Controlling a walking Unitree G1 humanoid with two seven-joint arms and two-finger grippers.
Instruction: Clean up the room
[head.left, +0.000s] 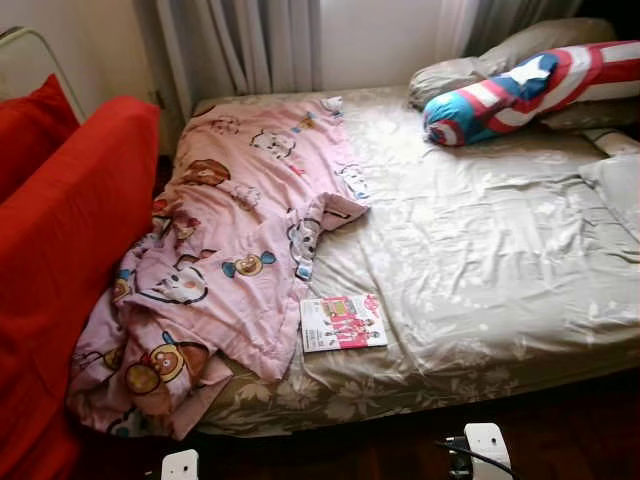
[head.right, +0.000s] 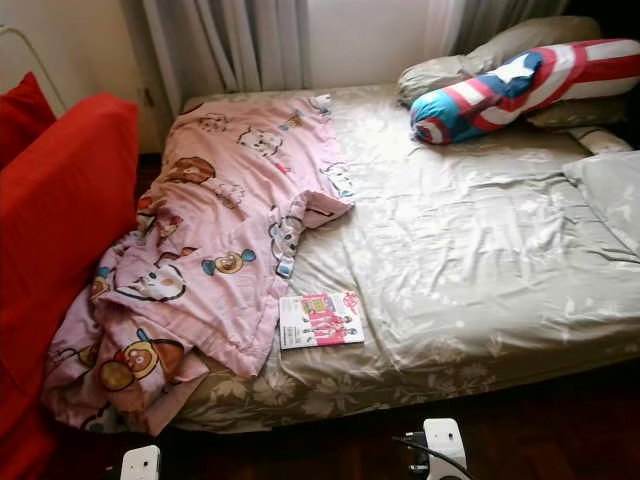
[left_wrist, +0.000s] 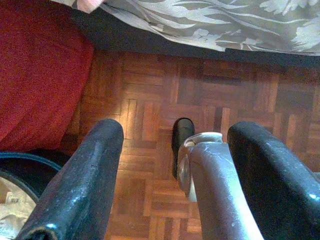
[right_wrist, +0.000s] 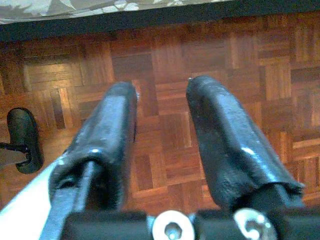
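The magazine (head.left: 342, 322) cover's print is too small to read.

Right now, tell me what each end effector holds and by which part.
Nothing. The left end effector and right end effector are both open over the floor.

A crumpled pink cartoon-print blanket (head.left: 215, 260) sprawls down the left side of the bed (head.left: 500, 270), spilling over its front left corner, with a small pink-and-white magazine (head.left: 342, 322) lying flat just beside it near the front edge.
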